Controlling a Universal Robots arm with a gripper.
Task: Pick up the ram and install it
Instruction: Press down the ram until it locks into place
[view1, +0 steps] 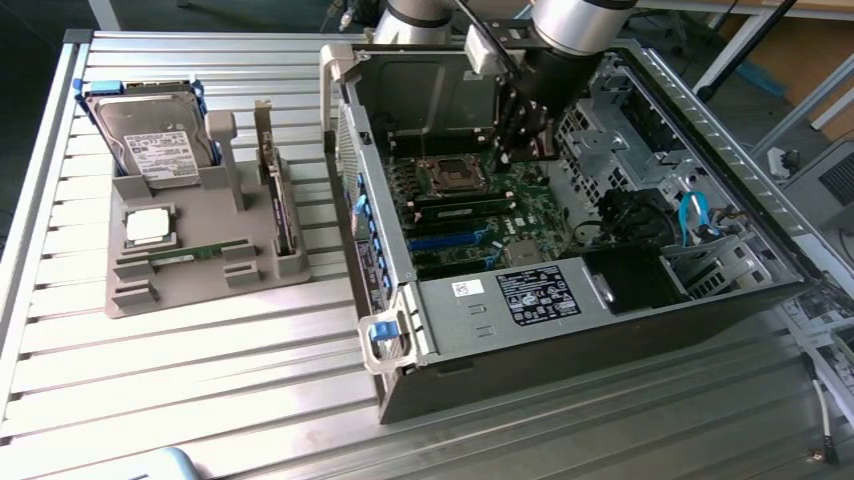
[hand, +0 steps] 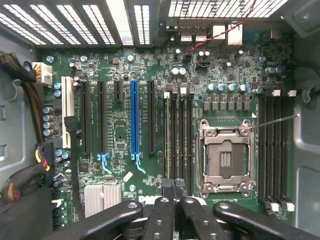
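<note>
Item: thin green circuit-board ram stick (view1: 196, 253) | Place: flat in grey holder tray (view1: 134, 300) on slatted metal table (view1: 200, 390), well apart from open black computer case (view1: 587, 330), toward exterior view's left | Axis: lengthwise toward case | Tool (hand: 174, 187): black, closed, empty, inside case above green motherboard (hand: 120, 125).

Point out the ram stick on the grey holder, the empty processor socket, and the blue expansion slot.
ram (view1: 198, 253): exterior view, middle of the stick.
processor socket (hand: 225, 159): wrist view, its open centre.
blue expansion slot (hand: 133, 117): wrist view, mid-length.
</note>
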